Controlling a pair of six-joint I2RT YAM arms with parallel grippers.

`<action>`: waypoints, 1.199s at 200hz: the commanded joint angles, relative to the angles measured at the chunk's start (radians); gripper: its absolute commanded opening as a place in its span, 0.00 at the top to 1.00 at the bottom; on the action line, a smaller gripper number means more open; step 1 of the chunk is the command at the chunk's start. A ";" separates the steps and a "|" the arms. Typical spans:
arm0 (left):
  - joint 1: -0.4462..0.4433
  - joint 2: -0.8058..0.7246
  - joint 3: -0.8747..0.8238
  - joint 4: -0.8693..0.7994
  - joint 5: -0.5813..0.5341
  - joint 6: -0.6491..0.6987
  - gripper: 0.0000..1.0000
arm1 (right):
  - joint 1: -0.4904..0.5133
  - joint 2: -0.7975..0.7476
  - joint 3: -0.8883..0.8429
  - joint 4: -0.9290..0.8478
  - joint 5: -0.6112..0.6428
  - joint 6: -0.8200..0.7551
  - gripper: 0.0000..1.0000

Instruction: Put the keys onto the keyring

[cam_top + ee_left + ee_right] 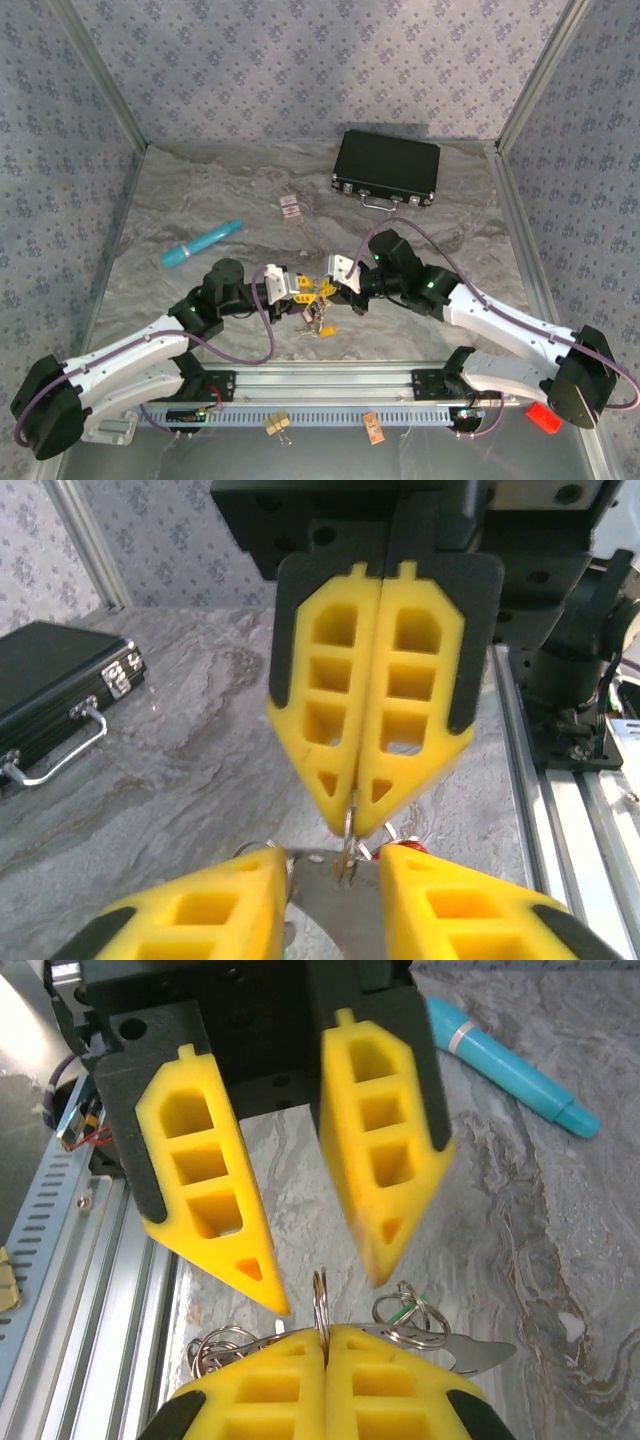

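My right gripper (325, 1335) is shut on a thin silvery keyring (320, 1300), seen edge-on and sticking up from between its yellow pads. A flat steel key blade (480, 1355) and several small split rings (405, 1315), one with a green bit, hang behind it. My left gripper (335, 855) faces it tip to tip and is open. The steel blade (340, 910) lies in the gap between the left fingers, and a red key head (410, 847) peeks out beside them. From above, both grippers (300, 290) (335, 285) meet over the hanging keys (322, 318).
A black case (387, 167) with a metal handle lies at the back right. A turquoise cylinder (200, 243) lies at the left, and a small red-and-white card (291, 207) at mid-back. The aluminium rail (330, 385) runs along the near edge, close below the grippers.
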 commanded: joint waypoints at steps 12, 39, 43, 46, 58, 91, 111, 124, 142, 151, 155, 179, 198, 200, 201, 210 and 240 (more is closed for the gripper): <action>-0.006 -0.015 0.056 -0.098 -0.038 0.040 0.68 | 0.031 0.044 0.155 -0.252 0.115 -0.134 1.00; -0.005 -0.007 0.076 -0.125 -0.030 0.052 0.70 | 0.057 0.085 0.229 -0.339 0.166 -0.179 1.00; -0.006 -0.007 0.076 -0.124 -0.029 0.052 0.71 | 0.062 0.091 0.239 -0.346 0.171 -0.185 1.00; -0.005 -0.007 0.076 -0.122 -0.026 0.052 0.71 | 0.064 0.096 0.244 -0.351 0.174 -0.187 1.00; -0.006 -0.005 0.078 -0.112 -0.021 0.050 0.74 | 0.076 0.114 0.268 -0.364 0.188 -0.196 1.00; -0.007 0.007 0.082 -0.100 -0.004 0.049 0.81 | 0.102 0.153 0.305 -0.365 0.185 -0.202 1.00; -0.005 0.012 0.086 -0.103 0.004 0.052 0.96 | 0.109 0.159 0.311 -0.365 0.172 -0.200 1.00; -0.006 0.008 0.082 -0.104 0.008 0.055 1.00 | 0.095 0.139 0.291 -0.348 0.153 -0.187 0.98; -0.006 0.002 0.066 -0.076 0.011 0.047 1.00 | 0.052 0.075 0.215 -0.260 0.077 -0.139 0.77; -0.006 0.000 0.050 -0.041 0.013 0.036 1.00 | 0.020 0.043 0.166 -0.200 0.026 -0.100 0.71; -0.005 0.000 0.041 -0.021 0.014 0.030 1.00 | 0.007 0.031 0.146 -0.173 0.004 -0.083 0.70; -0.005 0.005 0.003 0.081 0.020 -0.004 1.00 | -0.032 0.010 0.069 -0.075 -0.077 -0.005 0.68; -0.006 0.006 -0.007 0.113 0.026 -0.019 1.00 | -0.034 0.019 0.041 -0.028 -0.097 0.022 0.68; -0.006 0.006 -0.008 0.114 0.028 -0.020 1.00 | -0.034 0.020 0.038 -0.024 -0.096 0.023 0.68; -0.006 0.006 -0.008 0.114 0.029 -0.020 1.00 | -0.034 0.020 0.037 -0.022 -0.096 0.025 0.68; -0.006 0.006 -0.011 0.118 0.032 -0.023 1.00 | -0.034 0.026 0.030 -0.009 -0.091 0.030 0.68; -0.006 0.004 -0.017 0.129 0.041 -0.031 1.00 | -0.034 0.039 0.020 0.017 -0.093 0.035 0.71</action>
